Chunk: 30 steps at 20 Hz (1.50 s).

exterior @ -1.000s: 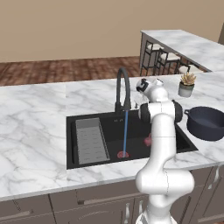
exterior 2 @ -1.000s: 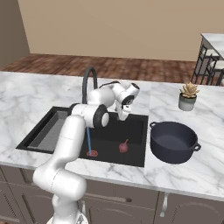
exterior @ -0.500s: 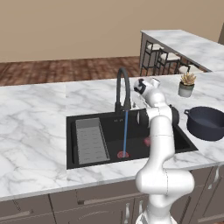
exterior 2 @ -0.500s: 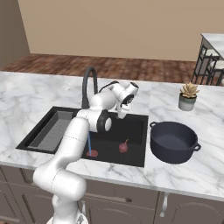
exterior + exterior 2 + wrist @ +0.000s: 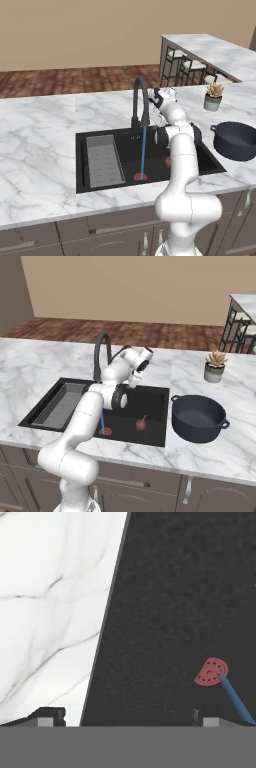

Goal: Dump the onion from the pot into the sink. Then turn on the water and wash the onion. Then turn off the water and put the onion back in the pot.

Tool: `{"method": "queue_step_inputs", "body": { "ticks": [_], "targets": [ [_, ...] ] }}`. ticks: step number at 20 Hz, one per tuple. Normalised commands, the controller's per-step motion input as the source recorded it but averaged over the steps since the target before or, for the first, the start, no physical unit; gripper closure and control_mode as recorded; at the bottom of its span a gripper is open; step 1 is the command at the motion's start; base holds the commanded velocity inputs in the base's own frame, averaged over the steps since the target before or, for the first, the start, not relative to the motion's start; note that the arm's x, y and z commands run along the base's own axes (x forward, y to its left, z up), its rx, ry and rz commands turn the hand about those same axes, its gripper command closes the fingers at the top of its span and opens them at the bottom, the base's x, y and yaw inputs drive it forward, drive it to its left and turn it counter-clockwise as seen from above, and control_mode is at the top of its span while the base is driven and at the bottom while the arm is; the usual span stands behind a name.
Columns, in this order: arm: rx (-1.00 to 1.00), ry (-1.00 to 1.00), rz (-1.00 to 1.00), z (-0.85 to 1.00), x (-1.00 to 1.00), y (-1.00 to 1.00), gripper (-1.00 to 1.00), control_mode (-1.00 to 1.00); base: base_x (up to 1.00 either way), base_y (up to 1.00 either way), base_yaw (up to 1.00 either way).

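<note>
The big box-shaped sink (image 5: 100,180) is black, with a grey striped tray (image 5: 104,160) in it and a flat red round drain (image 5: 140,176). A thin blue line of water (image 5: 143,150) falls from the black bent tap (image 5: 140,100). The small onion (image 5: 141,423) is reddish-purple. The wide round pot (image 5: 199,417) is dark navy-grey. The desk (image 5: 40,130) is white stone with grey veins. The floor (image 5: 150,333) at the top of the frame is brown wood.

A plain tan wall (image 5: 75,30) closed the back of the room above a reddish-brown plank floor (image 5: 75,80). The white marble worktop (image 5: 35,130) was veined with grey. Grey cabinet fronts (image 5: 100,232) ran beneath it. Dark bar stools (image 5: 187,70) stood beside a second marble counter (image 5: 215,47).
</note>
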Motion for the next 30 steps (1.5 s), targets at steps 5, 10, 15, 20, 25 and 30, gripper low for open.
{"method": "queue_step_inputs", "body": {
  "ticks": [5,10,15,20,25,30],
  "targets": [
    [0.00,0.00,-0.01,-0.03,-0.09,0.39,-1.00,-1.00,0.00,0.00,0.00],
    [0.00,0.00,0.00,-0.05,0.00,0.13,-1.00,-1.00,0.00,0.00,0.00],
    [0.00,-0.03,0.00,0.12,-0.20,0.53,-1.00,-1.00,0.00,0.00,0.00],
    [-0.01,-0.14,0.00,0.46,-0.36,0.70,-1.00,-1.00,0.00,0.00,0.00],
    [-0.04,-0.17,0.00,0.49,-0.45,0.70,-1.00,-1.00,0.00,0.00,0.00],
    [-0.07,-0.16,-0.02,0.41,-0.44,0.53,-1.00,-1.00,0.00,0.00,0.00]
  ]
}}
